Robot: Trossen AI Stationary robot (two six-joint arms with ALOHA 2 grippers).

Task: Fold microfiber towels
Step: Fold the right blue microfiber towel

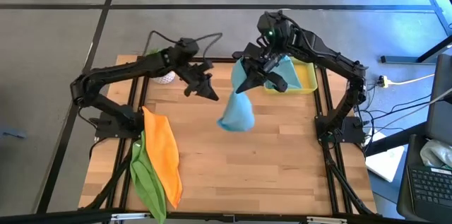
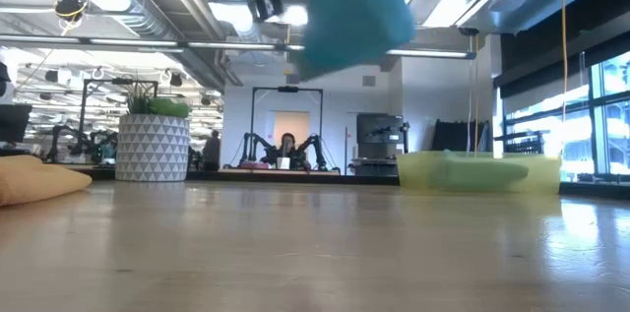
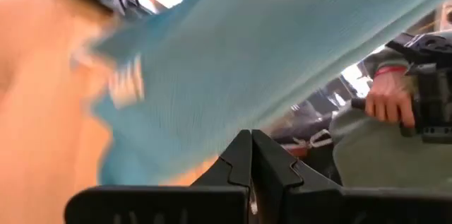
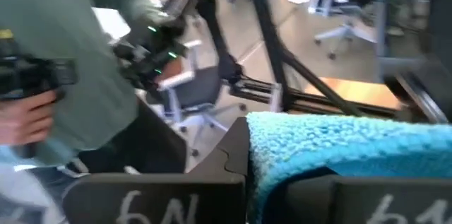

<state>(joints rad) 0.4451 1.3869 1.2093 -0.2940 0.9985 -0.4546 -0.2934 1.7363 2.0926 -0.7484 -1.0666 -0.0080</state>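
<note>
My right gripper (image 1: 256, 75) is shut on a teal towel (image 1: 236, 111), high above the middle of the wooden table. The towel hangs well clear of the table in the low view (image 2: 354, 7). My left gripper (image 1: 212, 93) is shut and empty, just left of the hanging towel, which fills its wrist view (image 3: 268, 61). An orange towel (image 1: 161, 150) and a lime green towel (image 1: 147, 178) lie on the table's left near part. More teal cloth (image 1: 286, 72) lies in the yellow tray (image 1: 307, 75). My right gripper pinches the teal towel's upper end (image 4: 282, 139) between its two fingers; the cloth bunches there and drapes over one finger (image 4: 367, 196). One layer or several, I cannot tell. The towel hangs slack below the gripper, lifted clear of the table.
The yellow tray stands at the table's far right and also shows in the low view (image 2: 477, 172). A white object (image 1: 166, 78) lies at the far left under the left arm. A person's hand (image 3: 385, 100) shows beyond the table. Bare wood lies at the middle and near right.
</note>
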